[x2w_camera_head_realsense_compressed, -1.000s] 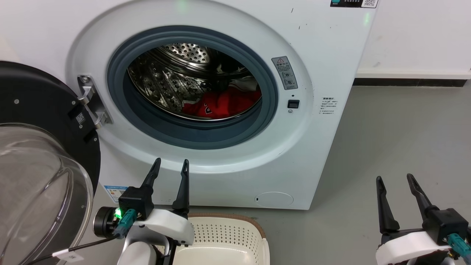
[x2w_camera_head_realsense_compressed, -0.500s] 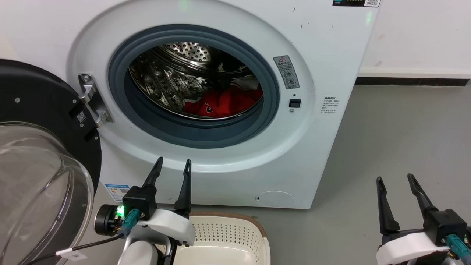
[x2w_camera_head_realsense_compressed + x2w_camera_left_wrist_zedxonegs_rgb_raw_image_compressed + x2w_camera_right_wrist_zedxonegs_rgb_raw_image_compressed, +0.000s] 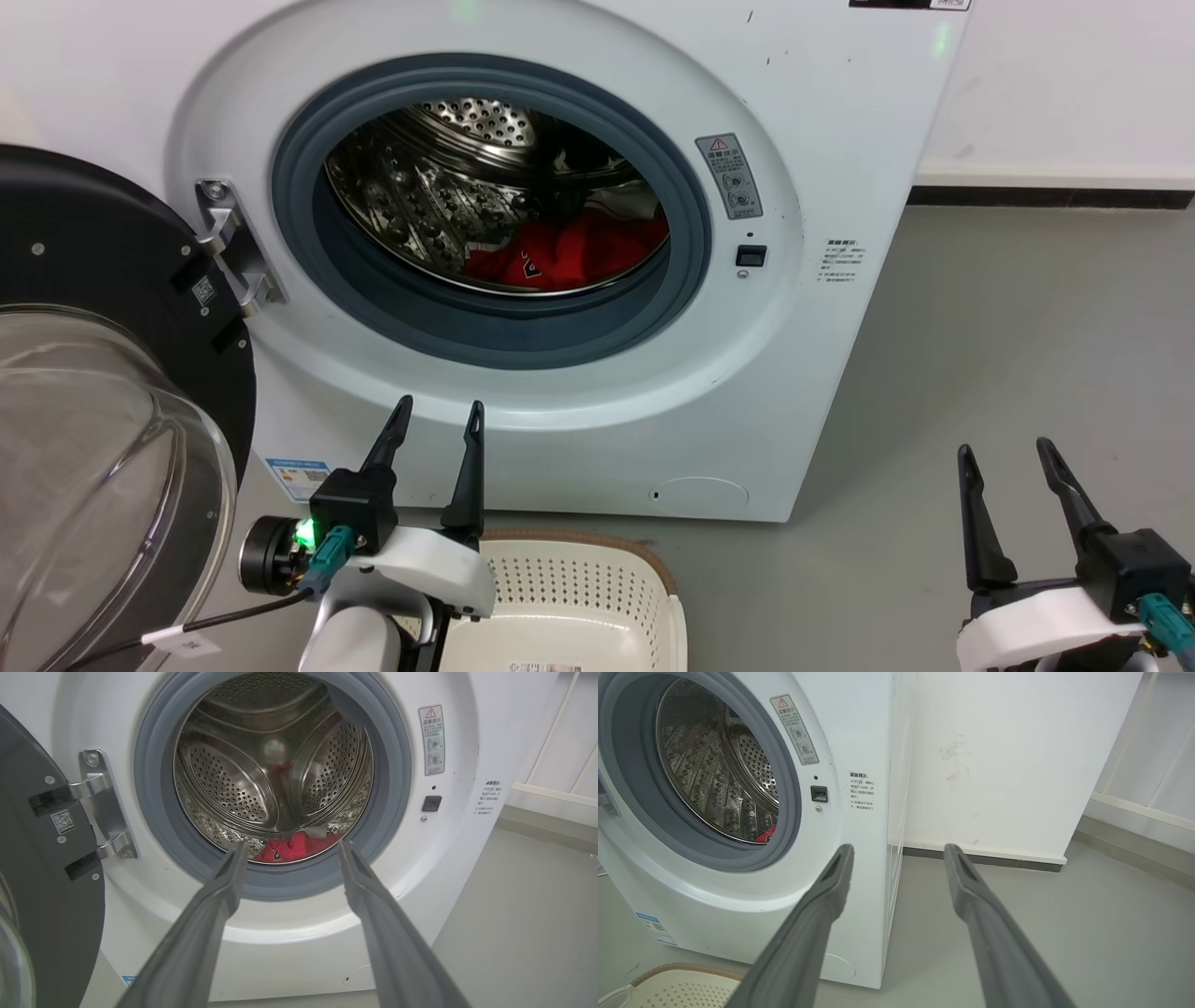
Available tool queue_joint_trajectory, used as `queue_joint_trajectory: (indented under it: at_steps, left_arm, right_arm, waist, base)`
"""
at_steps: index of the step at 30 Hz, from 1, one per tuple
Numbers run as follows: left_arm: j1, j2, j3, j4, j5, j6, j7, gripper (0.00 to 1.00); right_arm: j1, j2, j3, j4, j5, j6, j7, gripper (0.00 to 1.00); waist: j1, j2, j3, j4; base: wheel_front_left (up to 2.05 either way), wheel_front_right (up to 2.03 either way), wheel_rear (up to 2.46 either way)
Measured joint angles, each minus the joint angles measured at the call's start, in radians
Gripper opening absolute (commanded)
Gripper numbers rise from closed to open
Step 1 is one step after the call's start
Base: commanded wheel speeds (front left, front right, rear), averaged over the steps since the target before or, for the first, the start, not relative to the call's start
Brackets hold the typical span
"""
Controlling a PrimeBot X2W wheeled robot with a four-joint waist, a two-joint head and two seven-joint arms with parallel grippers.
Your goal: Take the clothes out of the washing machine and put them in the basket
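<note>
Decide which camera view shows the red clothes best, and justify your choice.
The head view: the clothes lie spread in the drum, with white trim and a dark logo visible. The left wrist view shows a smaller red patch low in the porthole; the right wrist view, just a sliver at its rim.

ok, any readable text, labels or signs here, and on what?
Grey sticker right of the porthole: red warning triangle, heading looks like "温馨提示", rest too small.
Print block on the washer front: same heading, lines too small.
QR code on the door: no words.
Blue label low on washer: too small.
Logo on the clothes: unreadable.
Label in the basket: blurred.
Cable tag: blurred.
</note>
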Motion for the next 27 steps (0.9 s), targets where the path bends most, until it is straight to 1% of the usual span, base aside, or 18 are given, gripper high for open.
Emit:
queue_joint_trajectory:
  at_steps: [8, 12, 13, 19, 27]
  left_arm:
    - [-0.074, 0.0, -0.01, 0.001, -0.015, 0.019, 0.0, 1.0]
    - [-0.129, 0.0, -0.011, 0.011, -0.022, 0.03, 0.0, 1.0]
    - [-0.175, 0.0, -0.004, 0.025, -0.023, 0.035, 0.0, 1.0]
    - [-0.287, 0.002, 0.039, 0.077, -0.016, 0.036, 0.0, 1.0]
    - [-0.479, 0.034, 0.083, 0.198, -0.007, 0.021, 0.0, 1.0]
  right_arm:
    - [-0.037, 0.0, -0.001, -0.057, 0.01, 0.0, 0.011, 1.0]
    - [-0.07, 0.0, 0.007, -0.083, 0.015, 0.0, 0.013, 1.0]
    - [-0.1, 0.0, 0.017, -0.098, 0.017, 0.0, 0.015, 1.0]
    - [-0.16, 0.0, 0.035, -0.118, 0.018, 0.0, 0.012, 1.0]
    - [-0.225, 0.0, 0.061, -0.128, 0.028, 0.0, 0.001, 1.0]
  waist:
    - [0.0, 0.0, 0.075, 0.005]
    - [0.0, 0.0, 0.135, 0.004]
    - [0.0, 0.0, 0.185, 0.001]
    - [0.0001, 0.0, 0.291, -0.019]
    - [0.0002, 0.0, 0.427, -0.07]
  base:
    - [0.0, 0.0, 0.0]
    - [0.0, 0.0, 0.0]
    - [0.0, 0.0, 0.0]
    - [0.0, 0.0, 0.0]
    - [0.0, 0.0, 0.0]
